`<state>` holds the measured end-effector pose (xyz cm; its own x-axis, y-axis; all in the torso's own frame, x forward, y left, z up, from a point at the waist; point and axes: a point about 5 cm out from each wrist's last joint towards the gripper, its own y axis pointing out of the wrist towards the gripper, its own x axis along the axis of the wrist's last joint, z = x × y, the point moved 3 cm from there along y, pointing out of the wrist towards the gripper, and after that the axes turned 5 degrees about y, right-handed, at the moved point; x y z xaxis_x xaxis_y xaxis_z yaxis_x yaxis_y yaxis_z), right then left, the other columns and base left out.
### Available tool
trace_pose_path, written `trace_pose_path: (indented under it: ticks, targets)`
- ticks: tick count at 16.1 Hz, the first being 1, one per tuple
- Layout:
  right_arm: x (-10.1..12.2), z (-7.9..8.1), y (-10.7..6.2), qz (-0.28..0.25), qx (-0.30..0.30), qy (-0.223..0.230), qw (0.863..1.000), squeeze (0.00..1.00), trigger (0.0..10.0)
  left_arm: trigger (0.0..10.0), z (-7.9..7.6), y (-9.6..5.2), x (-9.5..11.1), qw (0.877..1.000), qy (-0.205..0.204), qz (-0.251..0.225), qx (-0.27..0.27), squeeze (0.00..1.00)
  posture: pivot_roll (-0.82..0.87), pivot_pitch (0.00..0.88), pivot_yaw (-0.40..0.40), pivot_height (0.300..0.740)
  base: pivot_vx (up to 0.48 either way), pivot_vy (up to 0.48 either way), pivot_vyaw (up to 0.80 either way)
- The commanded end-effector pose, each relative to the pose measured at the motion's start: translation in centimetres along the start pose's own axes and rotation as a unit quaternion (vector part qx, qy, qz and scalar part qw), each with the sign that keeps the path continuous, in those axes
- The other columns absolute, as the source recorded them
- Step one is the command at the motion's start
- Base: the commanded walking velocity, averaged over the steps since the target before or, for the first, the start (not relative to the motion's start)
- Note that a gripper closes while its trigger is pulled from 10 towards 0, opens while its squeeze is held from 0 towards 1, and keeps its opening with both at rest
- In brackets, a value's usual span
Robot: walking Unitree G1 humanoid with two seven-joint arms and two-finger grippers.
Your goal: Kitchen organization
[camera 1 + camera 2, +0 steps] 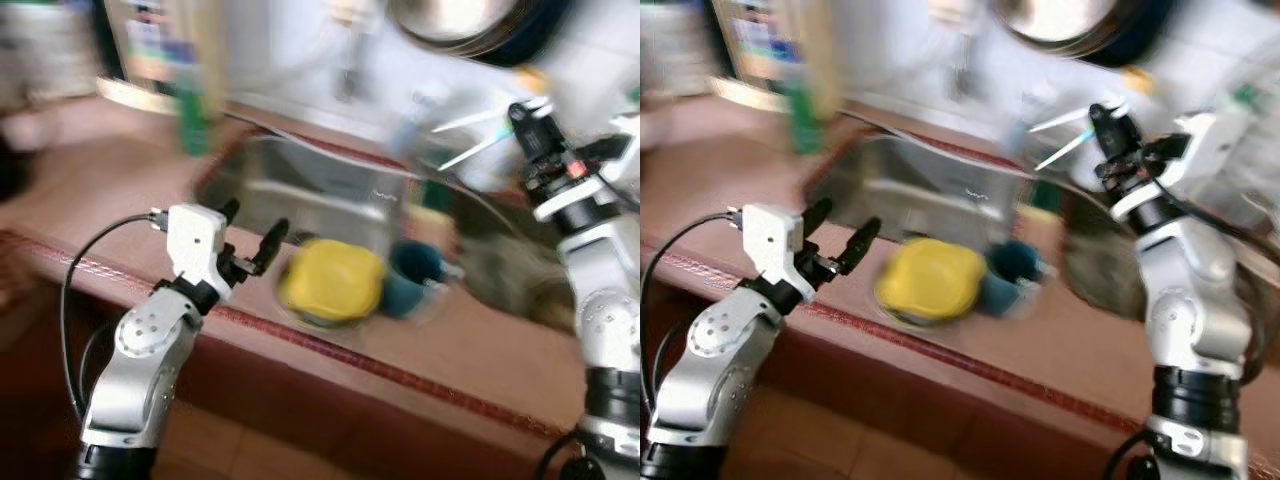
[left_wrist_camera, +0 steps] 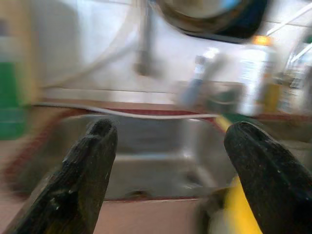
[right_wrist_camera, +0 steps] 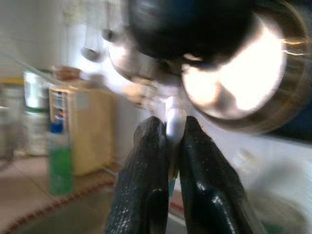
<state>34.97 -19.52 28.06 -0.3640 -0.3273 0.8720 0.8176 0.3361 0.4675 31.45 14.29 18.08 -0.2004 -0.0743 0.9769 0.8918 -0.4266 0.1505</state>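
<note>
— What is held, and where?
— A thin white utensil (image 3: 174,122) is pinched between the closed fingers of the right gripper (image 1: 524,118), raised at the upper right of the head view, above the countertop (image 1: 120,180). Its pale prongs are seen jutting leftward, along the wall; whether it is a fork or tongs cannot be told through the blur.

— And the containers?
— A steel sink (image 1: 320,185) is set into the brown countertop at centre frame. At its near rim a yellow lid or plate (image 1: 333,281) is seen lying on a round dish, with a teal mug (image 1: 415,278) just beside it on the right. What the mug holds cannot be made out.

— What room is left around the edges?
— The left gripper (image 1: 255,240) is held wide open and empty at the counter's red-trimmed front edge, just left of the yellow piece. Bare countertop is seen at left centre.

— What is cut off or unclear?
— A green bottle (image 1: 192,110) and a yellowish box (image 3: 90,129) are smeared at the upper left. A large metal pan (image 1: 455,22) on the wall is cropped by the top edge. A grey mass (image 1: 510,270) right of the mug stays unidentified.
</note>
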Motion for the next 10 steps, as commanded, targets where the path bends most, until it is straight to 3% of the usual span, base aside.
trace_pose_path:
  ticks: [1,8,10]
  targets:
    - [0.55,-0.33,-0.25,-0.003,0.001,-0.010,1.000,0.00,10.0,10.0,-0.27,0.29,0.24,1.000,0.003,-0.003,-0.002,0.00,0.04,0.000,-0.115,0.732,0.285,0.000,0.00]
    - [0.57,-0.47,-0.20,-0.002,0.000,-0.012,1.000,0.00,10.0,10.0,-0.33,0.24,0.20,1.000,0.001,-0.003,-0.004,0.00,0.04,0.000,-0.117,0.732,0.284,0.000,0.00]
    - [0.48,-0.63,-0.25,0.001,-0.002,-0.012,1.000,0.00,10.0,10.0,-0.60,0.20,0.12,1.000,0.002,-0.003,-0.008,0.00,0.04,0.000,-0.118,0.732,0.000,0.000,0.00]
